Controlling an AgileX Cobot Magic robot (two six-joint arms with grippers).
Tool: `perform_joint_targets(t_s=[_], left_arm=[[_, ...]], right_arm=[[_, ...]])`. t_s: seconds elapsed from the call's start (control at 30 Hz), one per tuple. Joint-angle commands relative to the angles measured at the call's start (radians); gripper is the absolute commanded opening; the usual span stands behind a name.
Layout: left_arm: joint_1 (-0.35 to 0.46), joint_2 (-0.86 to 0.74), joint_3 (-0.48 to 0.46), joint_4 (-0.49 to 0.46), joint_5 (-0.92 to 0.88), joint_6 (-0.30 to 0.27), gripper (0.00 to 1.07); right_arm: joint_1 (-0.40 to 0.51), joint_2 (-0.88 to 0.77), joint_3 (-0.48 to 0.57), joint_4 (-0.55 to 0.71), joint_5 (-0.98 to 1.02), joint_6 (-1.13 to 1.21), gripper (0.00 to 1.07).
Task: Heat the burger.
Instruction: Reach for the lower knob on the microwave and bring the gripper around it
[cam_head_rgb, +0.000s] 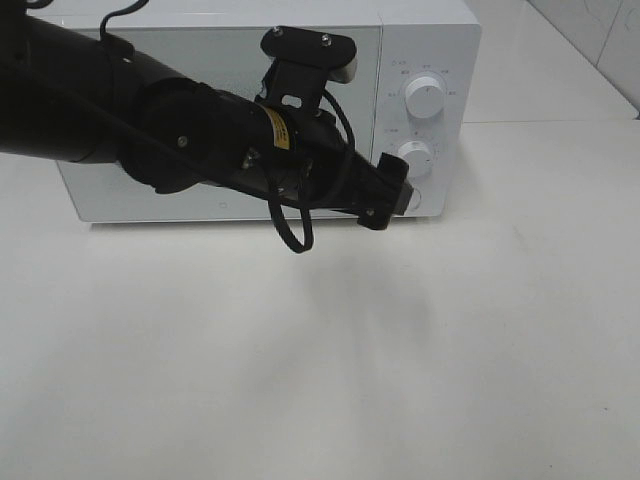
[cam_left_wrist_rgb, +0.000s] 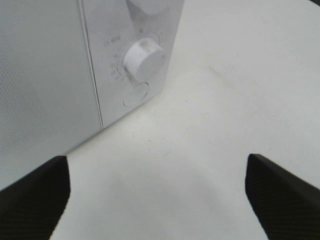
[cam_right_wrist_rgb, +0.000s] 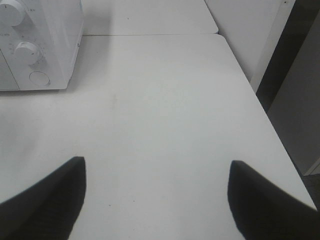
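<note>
left jaws spread wide, microwave (cam_left_wrist_rgb: 45, 75) dial (cam_left_wrist_rgb: 144, 60) ahead

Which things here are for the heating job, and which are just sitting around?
For the job: white boxy microwave oven; its round white lower dial; black left gripper facing it. The burger isn't in view.
Just there: white tabletop; black right gripper.

Bright even light, soft shadows (wrist views slightly blurred).

A white microwave (cam_head_rgb: 220, 55), door shut, with an upper knob (cam_head_rgb: 426, 98) and a lower knob (cam_head_rgb: 414, 154), stands on a white table (cam_head_rgb: 320, 380).
</note>
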Motion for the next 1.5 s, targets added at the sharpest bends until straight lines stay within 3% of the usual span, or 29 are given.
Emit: perform_joint_targets(t_s=[0.03, 0.43, 0.77, 0.87, 1.07, 1.13, 1.17, 1.2, 1.23, 1.27, 1.33, 1.37, 1.43, 1.5], left_arm=[[-0.022, -0.041, -0.007, -0.023, 0.148, -0.006, 0.99], [-0.022, -0.201, -0.007, -0.037, 0.708, 0.004, 0.99], [-0.014, -0.288, -0.007, 0.000, 0.907, 0.001, 0.98], [0.022, -0.305, -0.007, -0.010, 0.956, 0.003, 0.98], [0.158, -0.362, -0.003, -0.032, 0.989, 0.046, 0.98], [0.247, -0.396, 0.000, -0.052, 1.015, 0.068, 0.98], [0.247, -0.396, 0.000, -0.052, 1.015, 0.068, 0.98], [0.312, -0.416, 0.009, -0.068, 1.029, 0.089, 0.98], [0.312, -0.416, 0.009, -0.068, 1.029, 0.089, 0.98], [0.388, -0.438, 0.022, -0.092, 1.045, 0.119, 0.98], [0.420, -0.448, 0.029, -0.103, 1.049, 0.132, 0.98], [0.501, -0.469, 0.044, -0.125, 1.063, 0.159, 0.98], [0.539, -0.480, 0.052, -0.135, 1.068, 0.171, 0.98], [0.636, -0.513, 0.076, -0.145, 1.087, 0.188, 0.98]], right_arm=[[-0.006, -0.024, 0.000, -0.004, 0.002, -0.001, 0.76], [-0.006, -0.024, 0.000, -0.004, 0.002, -0.001, 0.76], [-0.006, -0.024, 0.000, -0.004, 0.002, -0.001, 0.76], [-0.006, -0.024, 0.000, -0.004, 0.002, -0.001, 0.76], [-0.006, -0.024, 0.000, -0.004, 0.002, -0.001, 0.76], [-0.006, -0.024, 0.000, -0.004, 0.002, -0.001, 0.76], [-0.006, -0.024, 0.000, -0.004, 0.002, -0.001, 0.76], [-0.006, -0.024, 0.000, -0.004, 0.002, -0.001, 0.76], [-0.006, -0.024, 0.000, -0.004, 0.002, -0.001, 0.76], [-0.006, -0.024, 0.000, -0.004, 0.002, -0.001, 0.76], [-0.006, -0.024, 0.000, -0.004, 0.002, -0.001, 0.76], [-0.006, -0.024, 0.000, -0.004, 0.002, -0.001, 0.76], [-0.006, -0.024, 0.000, -0.004, 0.002, -0.001, 0.76], [-0.006, -0.024, 0.000, -0.004, 0.002, -0.001, 0.76]])
